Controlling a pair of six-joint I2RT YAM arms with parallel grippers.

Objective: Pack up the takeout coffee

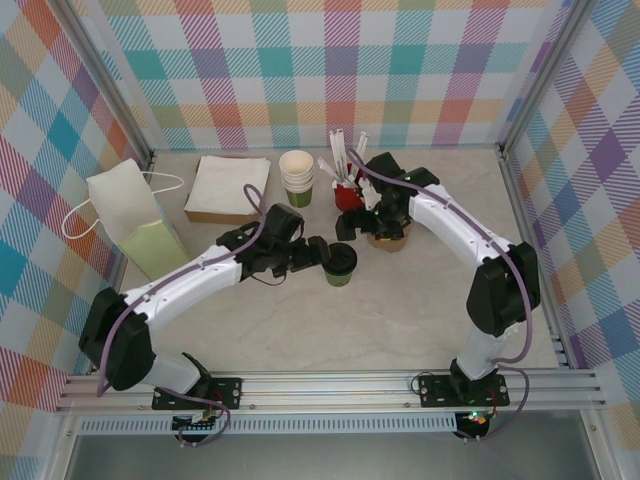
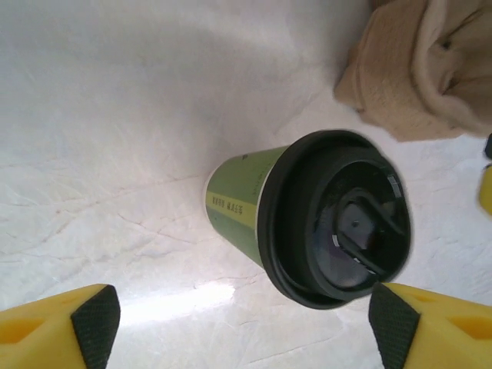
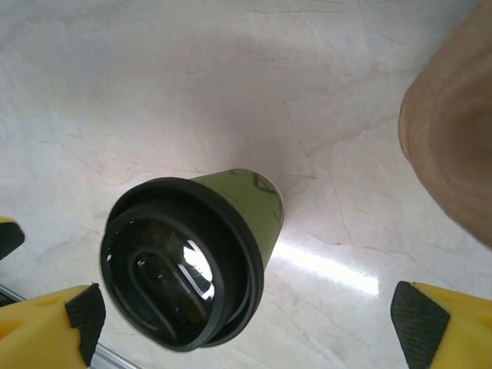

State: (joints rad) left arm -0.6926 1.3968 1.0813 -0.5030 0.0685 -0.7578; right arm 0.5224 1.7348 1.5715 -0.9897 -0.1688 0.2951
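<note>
The coffee cup [image 1: 340,264] stands upright on the bench [image 1: 420,320]. The left jaws gape wide right beside it, gripping nothing, drawing away after letting go. The right jaws hang open, empty, just behind.

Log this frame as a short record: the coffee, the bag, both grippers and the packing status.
cup: green, black lid on, upright on the table
bag: standing at the left, apart from the cup
left gripper: open, close to the cup, not closed on it
right gripper: open, holding nothing
status: cup not yet in the bag
</note>
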